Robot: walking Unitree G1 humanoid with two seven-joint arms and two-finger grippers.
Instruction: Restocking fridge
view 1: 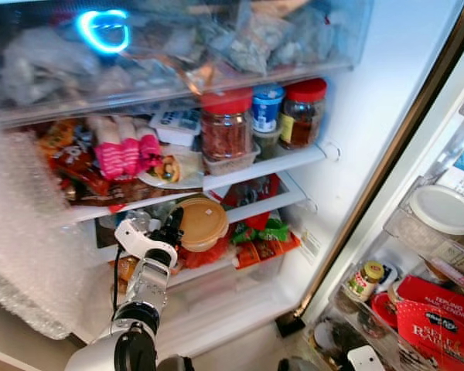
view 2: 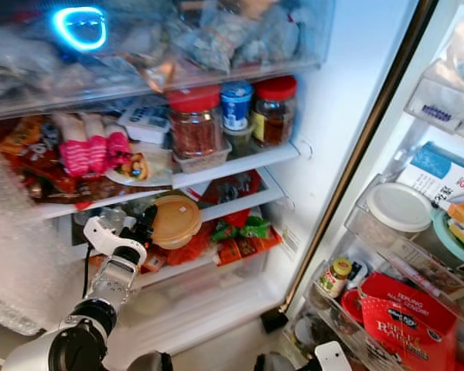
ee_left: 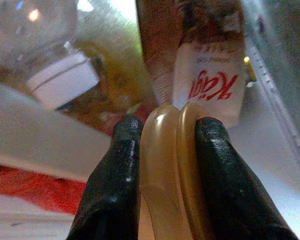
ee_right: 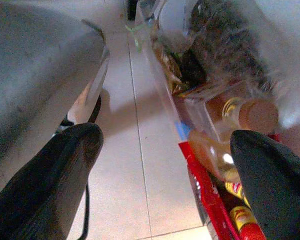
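The fridge stands open in front of me. My left gripper (view 1: 172,226) reaches in to the lower middle shelf and is shut on a round tan lidded container (view 1: 201,222), held on edge. In the left wrist view both black fingers (ee_left: 122,165) pinch the tan container (ee_left: 167,165) by its rim, with a red-lettered packet and a clear bottle behind it. Down by the fridge door my right gripper (ee_right: 162,150) hangs open, nothing between its widely spread fingers, over a tiled floor and beside the door bins.
Red-lidded jars (view 1: 226,124) and a blue-lidded tub (view 1: 267,104) stand on the shelf above, with pink packets (view 1: 124,154) to their left. Bubble wrap (view 1: 23,232) hangs at the left. On the right, the door bins hold a red box (view 1: 437,317) and a white-lidded container (view 1: 442,209).
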